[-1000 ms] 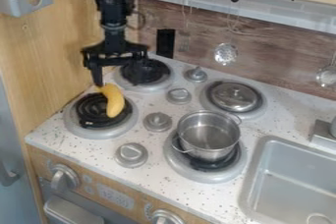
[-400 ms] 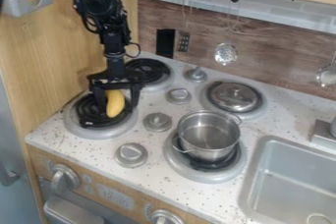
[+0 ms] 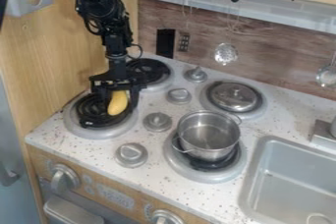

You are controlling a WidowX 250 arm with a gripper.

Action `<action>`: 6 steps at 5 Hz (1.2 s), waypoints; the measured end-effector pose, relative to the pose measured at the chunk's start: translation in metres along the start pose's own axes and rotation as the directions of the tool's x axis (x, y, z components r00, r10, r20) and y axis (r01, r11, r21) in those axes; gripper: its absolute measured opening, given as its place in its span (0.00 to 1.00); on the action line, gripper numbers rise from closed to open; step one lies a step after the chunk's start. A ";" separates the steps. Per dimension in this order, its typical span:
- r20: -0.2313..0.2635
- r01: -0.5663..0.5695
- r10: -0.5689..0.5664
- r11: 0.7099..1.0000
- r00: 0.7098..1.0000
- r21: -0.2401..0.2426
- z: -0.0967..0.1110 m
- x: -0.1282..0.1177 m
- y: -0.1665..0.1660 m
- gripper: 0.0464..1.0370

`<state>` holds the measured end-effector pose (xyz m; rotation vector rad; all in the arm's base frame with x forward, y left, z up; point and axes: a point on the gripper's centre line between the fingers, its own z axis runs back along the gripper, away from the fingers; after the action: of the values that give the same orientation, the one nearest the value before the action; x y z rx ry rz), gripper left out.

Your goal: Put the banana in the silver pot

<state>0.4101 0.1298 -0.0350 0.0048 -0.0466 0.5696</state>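
Gripper has shifted downward in view. Fingers spread, either side of banana at front left burner. Silver pot on front right burner.

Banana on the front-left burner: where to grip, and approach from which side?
I'd pinch the banana mid-body across its narrow width, coming from above. It's long and slim, lengthwise roughly toward the camera over the burner, so its long flanks at picture left and right should suit opposed fingers.
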 end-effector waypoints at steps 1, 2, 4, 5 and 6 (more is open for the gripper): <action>0.064 0.140 -0.142 0.990 0.988 0.023 0.032 -0.014 -0.031 0.50; 0.121 0.329 -0.329 0.944 0.937 0.016 0.060 -0.042 -0.084 0.49; 0.134 0.570 -0.561 0.821 0.817 -0.039 0.067 -0.091 -0.162 0.49; 0.087 0.619 -0.615 0.784 0.784 -0.037 0.050 -0.115 -0.182 0.49; 0.082 0.612 -0.608 0.790 0.790 -0.034 0.050 -0.115 -0.182 0.49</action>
<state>0.4090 -0.0862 0.0113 -0.0179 -0.1230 -0.0890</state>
